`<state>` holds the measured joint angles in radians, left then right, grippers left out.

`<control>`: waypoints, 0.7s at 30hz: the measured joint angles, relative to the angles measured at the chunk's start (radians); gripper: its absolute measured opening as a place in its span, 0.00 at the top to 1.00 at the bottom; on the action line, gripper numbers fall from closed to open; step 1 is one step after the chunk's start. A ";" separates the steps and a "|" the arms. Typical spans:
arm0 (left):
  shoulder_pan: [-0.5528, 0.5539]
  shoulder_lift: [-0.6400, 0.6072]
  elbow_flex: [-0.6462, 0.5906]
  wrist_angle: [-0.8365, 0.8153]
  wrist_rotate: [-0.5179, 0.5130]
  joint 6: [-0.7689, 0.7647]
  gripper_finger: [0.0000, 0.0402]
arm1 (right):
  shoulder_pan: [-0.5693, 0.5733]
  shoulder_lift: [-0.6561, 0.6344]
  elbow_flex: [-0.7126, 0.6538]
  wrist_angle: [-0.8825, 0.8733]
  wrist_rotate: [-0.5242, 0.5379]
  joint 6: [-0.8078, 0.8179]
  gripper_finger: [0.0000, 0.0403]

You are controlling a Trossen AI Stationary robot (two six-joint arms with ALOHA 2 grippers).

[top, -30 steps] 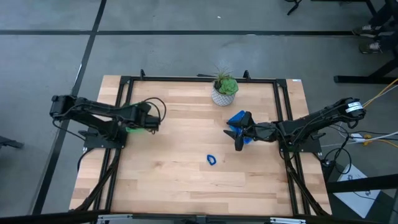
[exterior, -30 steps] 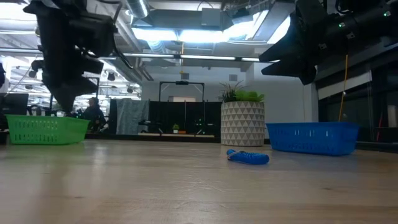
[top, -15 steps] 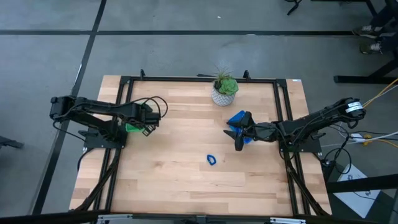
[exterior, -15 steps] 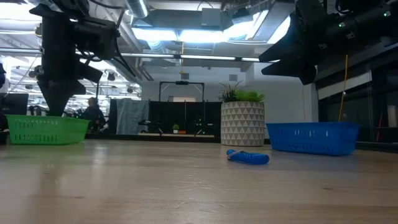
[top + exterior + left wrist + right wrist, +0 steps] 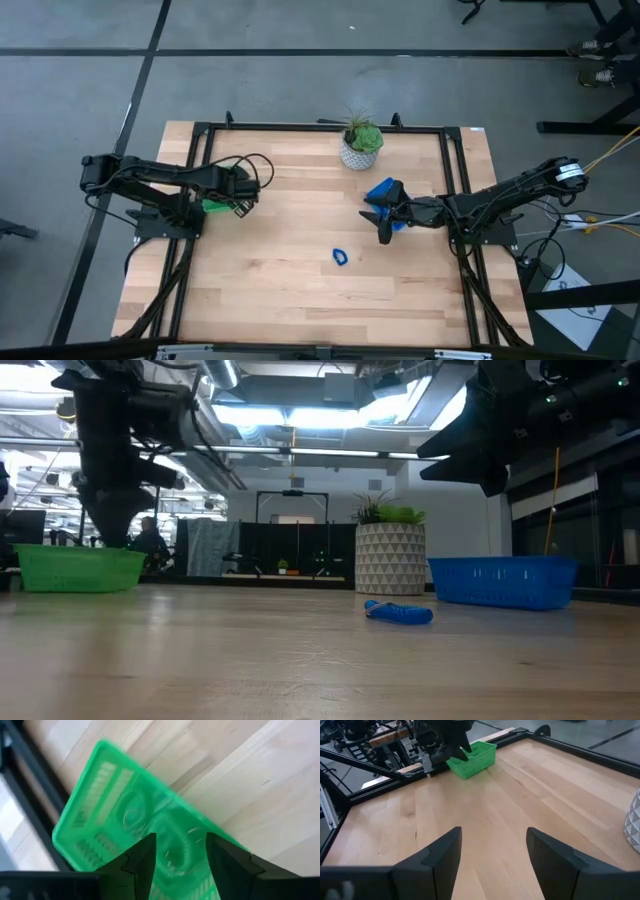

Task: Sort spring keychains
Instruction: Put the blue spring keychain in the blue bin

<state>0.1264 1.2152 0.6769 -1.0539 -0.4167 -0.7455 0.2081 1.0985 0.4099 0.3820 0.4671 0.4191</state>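
Here, my left gripper (image 5: 177, 857) hung open and empty above the green tray (image 5: 100, 820), its drop apparently done, while the right gripper (image 5: 384, 222), open and empty, waited near the last blue spring keychain (image 5: 341, 256), which I judged next.

- Left gripper (image 5: 243, 199) is out over the table's left side, fingers (image 5: 142, 862) spread apart, nothing between them.
- Right gripper (image 5: 380, 226) hangs mid-right above the table, fingers (image 5: 440, 855) wide apart too.

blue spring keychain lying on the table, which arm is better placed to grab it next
Right. The right gripper hangs open by the blue plastic tray, nearer the small blue spring keychain; the left gripper sits over the green plastic tray.
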 joint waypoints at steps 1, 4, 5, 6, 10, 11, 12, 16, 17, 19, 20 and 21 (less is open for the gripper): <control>-0.004 0.000 0.000 0.025 0.000 0.014 0.59 | 0.000 0.000 0.000 0.000 0.000 0.000 0.45; -0.021 0.000 0.010 0.085 0.001 0.045 0.60 | 0.000 0.000 0.000 0.001 0.000 0.000 0.45; -0.028 0.000 0.016 0.107 0.002 0.050 0.60 | 0.000 0.000 0.000 0.002 -0.008 0.000 0.45; -0.037 0.000 0.022 0.123 0.006 0.051 0.60 | 0.000 0.000 0.000 0.002 -0.020 0.000 0.45; -0.075 0.000 0.051 0.167 0.002 0.053 0.61 | 0.000 0.000 0.000 0.002 -0.052 0.000 0.45; -0.085 0.000 0.059 0.168 -0.006 0.053 0.61 | 0.000 0.000 0.000 0.002 -0.052 0.000 0.45; -0.094 0.000 0.067 0.167 -0.015 0.052 0.61 | 0.000 0.000 0.000 0.003 -0.052 0.000 0.45; -0.139 0.000 0.094 0.208 -0.040 0.029 0.61 | 0.000 0.000 0.000 0.020 -0.086 0.000 0.45; -0.153 0.000 0.095 0.250 -0.042 0.028 0.61 | 0.000 0.000 0.000 0.023 -0.109 0.000 0.45; -0.186 0.000 0.092 0.359 -0.049 0.028 0.62 | 0.000 0.004 0.000 0.031 -0.164 0.000 0.45; -0.206 0.005 0.085 0.439 -0.051 0.041 0.62 | 0.000 0.012 0.000 0.040 -0.189 0.002 0.45; -0.227 0.013 0.079 0.506 -0.044 0.068 0.62 | 0.000 0.022 0.000 0.044 -0.212 0.005 0.45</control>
<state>-0.1004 1.2285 0.7555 -0.5480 -0.4605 -0.6776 0.2085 1.1205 0.4103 0.4263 0.2556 0.4245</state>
